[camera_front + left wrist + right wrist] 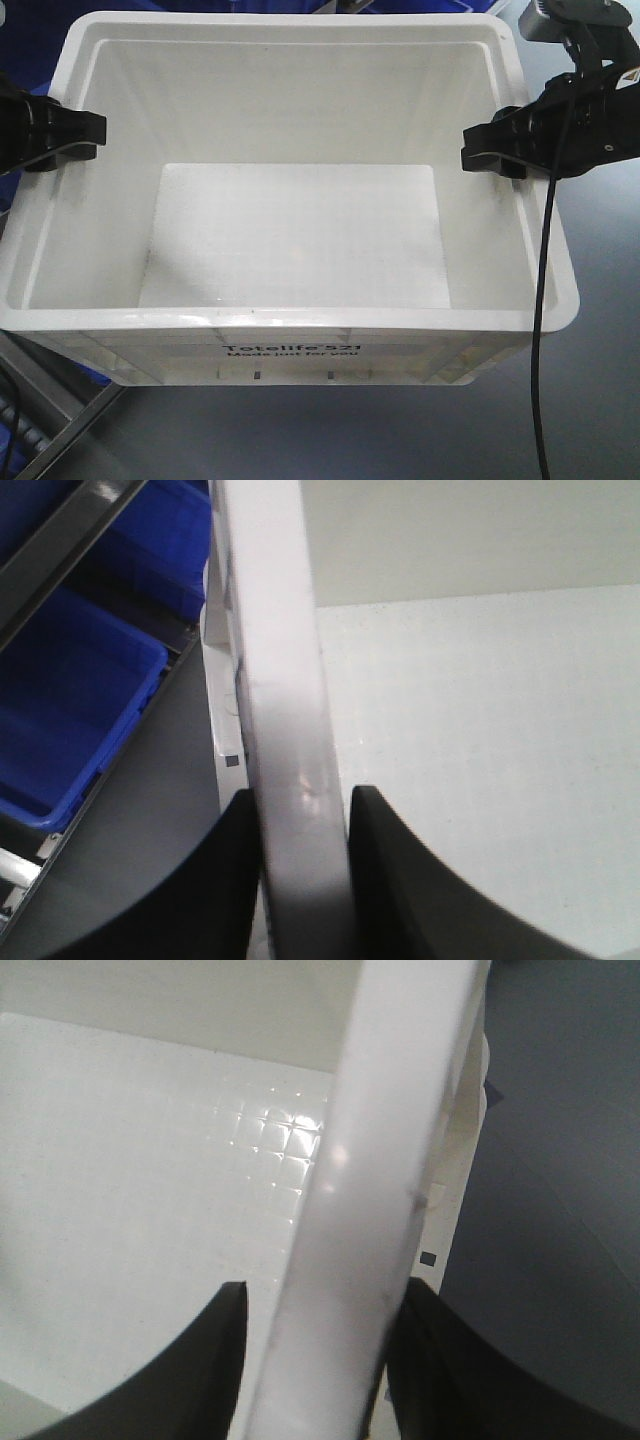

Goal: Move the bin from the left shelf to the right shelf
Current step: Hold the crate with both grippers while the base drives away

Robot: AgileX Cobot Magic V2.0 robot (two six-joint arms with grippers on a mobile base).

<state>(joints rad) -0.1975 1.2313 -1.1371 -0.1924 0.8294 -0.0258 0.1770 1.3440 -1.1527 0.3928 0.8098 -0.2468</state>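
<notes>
Bin (290, 322) fills the middle of the front view, black print on its near wall reading "Totelife 521 Made just for you". My left gripper (88, 133) is clamped on the left rim and my right gripper (488, 150) on the right rim. Blue bins (70, 710) sit off left.

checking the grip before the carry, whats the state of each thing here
white bin, upright, empty, gripped at both side rims
left gripper, shut on the left rim
right gripper, shut on the right rim
blue bin, upright, nothing visible inside
</notes>
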